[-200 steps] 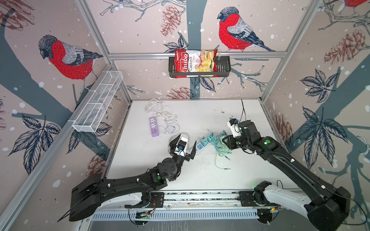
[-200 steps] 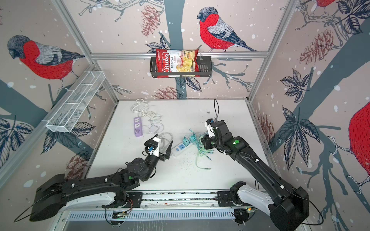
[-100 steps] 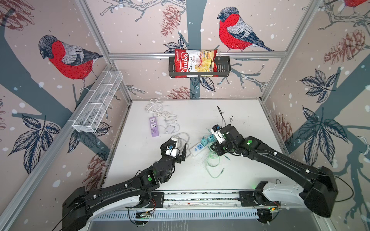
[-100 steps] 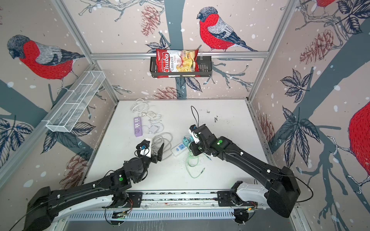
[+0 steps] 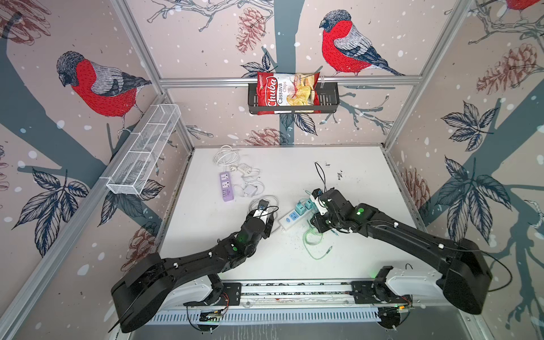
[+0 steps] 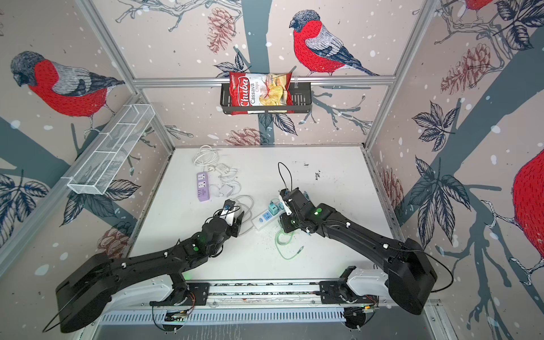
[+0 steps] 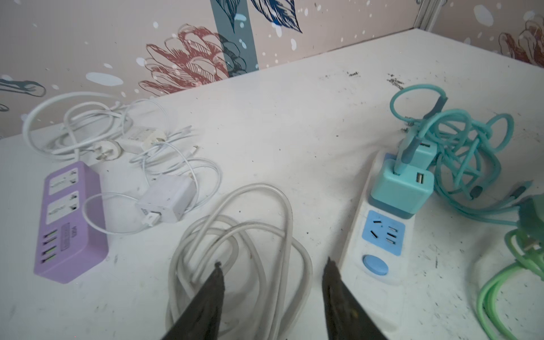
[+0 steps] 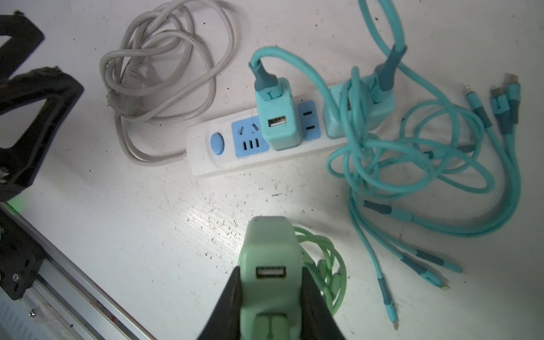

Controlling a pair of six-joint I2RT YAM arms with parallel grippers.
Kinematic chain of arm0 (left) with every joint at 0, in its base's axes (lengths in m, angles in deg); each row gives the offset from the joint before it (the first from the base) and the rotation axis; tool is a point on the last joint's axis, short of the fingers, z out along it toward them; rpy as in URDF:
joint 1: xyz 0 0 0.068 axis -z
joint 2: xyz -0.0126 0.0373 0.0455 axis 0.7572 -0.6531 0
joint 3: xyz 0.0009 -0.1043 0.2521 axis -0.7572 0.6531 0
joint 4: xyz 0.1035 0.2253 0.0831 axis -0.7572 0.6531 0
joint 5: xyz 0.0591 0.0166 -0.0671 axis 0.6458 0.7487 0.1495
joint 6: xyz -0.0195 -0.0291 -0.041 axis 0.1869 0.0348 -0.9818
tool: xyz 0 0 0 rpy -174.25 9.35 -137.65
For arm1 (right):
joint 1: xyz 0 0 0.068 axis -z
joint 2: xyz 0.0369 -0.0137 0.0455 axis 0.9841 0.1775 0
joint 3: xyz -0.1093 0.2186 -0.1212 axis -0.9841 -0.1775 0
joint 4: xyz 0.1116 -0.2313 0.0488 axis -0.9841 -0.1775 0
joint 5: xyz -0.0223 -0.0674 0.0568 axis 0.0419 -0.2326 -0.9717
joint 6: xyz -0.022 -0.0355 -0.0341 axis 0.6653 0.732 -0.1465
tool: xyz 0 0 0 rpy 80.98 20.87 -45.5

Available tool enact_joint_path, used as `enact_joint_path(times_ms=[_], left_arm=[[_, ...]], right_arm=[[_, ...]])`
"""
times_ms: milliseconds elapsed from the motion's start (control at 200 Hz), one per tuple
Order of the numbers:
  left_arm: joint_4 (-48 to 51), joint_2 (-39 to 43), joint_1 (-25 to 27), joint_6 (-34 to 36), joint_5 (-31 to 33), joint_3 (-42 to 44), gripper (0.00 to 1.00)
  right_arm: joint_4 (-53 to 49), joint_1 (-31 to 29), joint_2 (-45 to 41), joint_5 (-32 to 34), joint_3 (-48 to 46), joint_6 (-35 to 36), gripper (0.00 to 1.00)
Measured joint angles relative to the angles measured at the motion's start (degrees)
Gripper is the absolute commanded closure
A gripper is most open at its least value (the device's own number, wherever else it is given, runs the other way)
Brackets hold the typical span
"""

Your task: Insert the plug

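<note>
The plug (image 8: 272, 241) is a pale green USB charger with a green cable (image 8: 329, 265) trailing from it, and my right gripper (image 8: 270, 272) is shut on its sides. It hangs just short of the white power strip (image 8: 223, 159), which shows in both top views (image 5: 290, 219) (image 6: 263, 219). Two teal chargers (image 8: 279, 117) sit in the strip. The blue socket (image 8: 250, 138) beside the round switch is free. My left gripper (image 7: 273, 263) is open over the strip's coiled grey cord (image 7: 235, 235), close to the switch end, holding nothing.
A purple power strip (image 7: 70, 220) and white chargers with thin white cables (image 7: 164, 203) lie toward the back left. A teal cable tangle (image 8: 412, 153) spreads beyond the white strip. A wire basket (image 5: 144, 150) hangs on the left wall and a chip bag (image 5: 288, 94) on the back wall.
My right arm has carried the green plug leftward to the white strip. The jaws of my left gripper have narrowed, and it stays by the coiled cord.
</note>
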Motion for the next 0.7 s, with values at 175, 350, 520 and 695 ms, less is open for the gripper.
enact_joint_path(times_ms=[175,350,520,695], left_arm=[[0.09,-9.05,-1.86,-0.66,-3.54,-3.58,0.60],[0.42,-14.91,-2.45,-1.03,-4.72,-7.43,0.62],[1.36,-18.23,-2.47,-1.81,-6.08,-8.68,0.65],[4.59,-20.46,-2.47,-3.80,-6.21,-9.92,0.66]], right_arm=[[0.92,0.00,-2.36,0.28,-1.81,-1.25,0.88],[1.60,0.15,-3.61,0.42,-2.84,-1.66,0.87],[2.69,1.38,-5.05,0.35,-4.02,-2.47,0.87],[5.42,3.69,-4.35,-2.03,-5.38,-3.23,0.87]])
